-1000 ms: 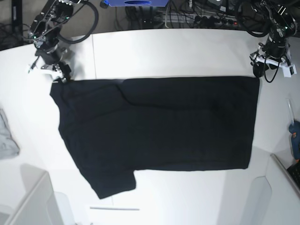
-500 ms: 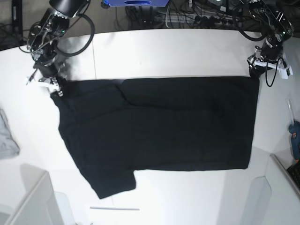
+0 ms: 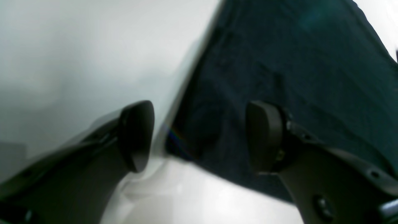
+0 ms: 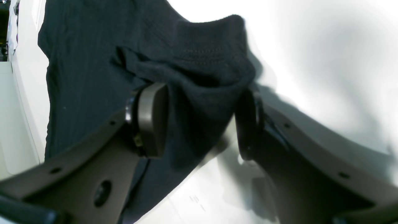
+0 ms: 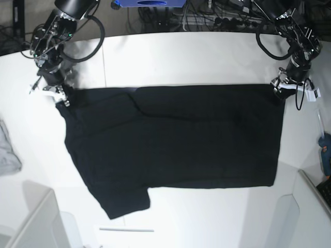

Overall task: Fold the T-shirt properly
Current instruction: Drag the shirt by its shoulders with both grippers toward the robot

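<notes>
The black T-shirt [image 5: 176,139] lies spread flat across the white table [image 5: 170,51], one sleeve pointing toward the near edge. The right gripper [image 4: 199,124] sits at the far corner on the base view's left, fingers apart, with a bunched hump of the shirt's corner between them — not pinched. The left gripper [image 3: 199,133] is down at the opposite far corner, also spread wide, straddling the shirt's edge — one finger [image 3: 136,133] over bare table, the other over cloth. A small grey cloth [image 5: 8,150] lies well apart.
</notes>
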{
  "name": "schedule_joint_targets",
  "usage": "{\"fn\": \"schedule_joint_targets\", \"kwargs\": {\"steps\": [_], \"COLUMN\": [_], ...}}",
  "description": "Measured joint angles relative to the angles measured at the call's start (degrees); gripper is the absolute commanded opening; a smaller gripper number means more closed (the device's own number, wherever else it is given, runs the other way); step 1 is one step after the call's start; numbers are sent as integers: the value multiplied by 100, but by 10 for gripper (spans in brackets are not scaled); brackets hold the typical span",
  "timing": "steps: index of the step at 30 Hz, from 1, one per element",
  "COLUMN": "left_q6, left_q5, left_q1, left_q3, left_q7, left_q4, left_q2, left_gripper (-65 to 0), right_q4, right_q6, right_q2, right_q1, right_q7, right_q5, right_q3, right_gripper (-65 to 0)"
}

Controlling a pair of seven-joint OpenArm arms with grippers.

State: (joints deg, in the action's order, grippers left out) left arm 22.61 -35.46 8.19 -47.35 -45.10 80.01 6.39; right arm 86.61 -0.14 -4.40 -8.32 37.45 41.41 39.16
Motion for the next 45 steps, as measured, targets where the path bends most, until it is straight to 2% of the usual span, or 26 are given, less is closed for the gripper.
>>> {"fn": "schedule_joint_targets", "kwargs": {"steps": [2, 7, 8, 10, 13, 14, 22, 28, 45], "left_q6": [24, -2, -7, -7, -7, -7, 42, 7, -7], "left_q5": [-70, -57, -59, -57, -59, -61, -129, -20, 59], "left_q1": [-39, -26, -26, -24, -24, -22, 186, 544, 1082], "left_q3": [33, 33, 33, 33, 44, 50, 85, 90, 107], "left_q7": [105, 42, 17, -11, -20, -26, -37, -225, -293], "left_q4": [-109, -166, -181, -195, -201, -197, -120, 339, 800], "left_q2": [-2, -22, -22, -28, -24, -20, 74, 129, 107], "left_gripper": [-245, -512, -555, -650, -650, -650, -650, -650, -650], "right_q4": [0, -11, -11, -31, -160, -201, -179, 170, 732], "right_q6": [-2, 0, 0, 0, -4, -4, -9, -37, -59], "right_q2": [-2, -2, -2, -2, 0, -2, -4, -22, -55], "right_q1": [0, -13, -15, -13, 4, 28, 46, -282, -957], "right_q7": [-4, -153, -153, -168, -208, -195, -151, -68, 22], "right_q5": [0, 15, 17, -55, -55, -52, -70, -105, -107], "right_q3": [0, -7, -7, -4, 0, 17, 26, 4, 22], "right_gripper": [-329, -333, -348, -434, -618, -650, -650, -650, -650]}}
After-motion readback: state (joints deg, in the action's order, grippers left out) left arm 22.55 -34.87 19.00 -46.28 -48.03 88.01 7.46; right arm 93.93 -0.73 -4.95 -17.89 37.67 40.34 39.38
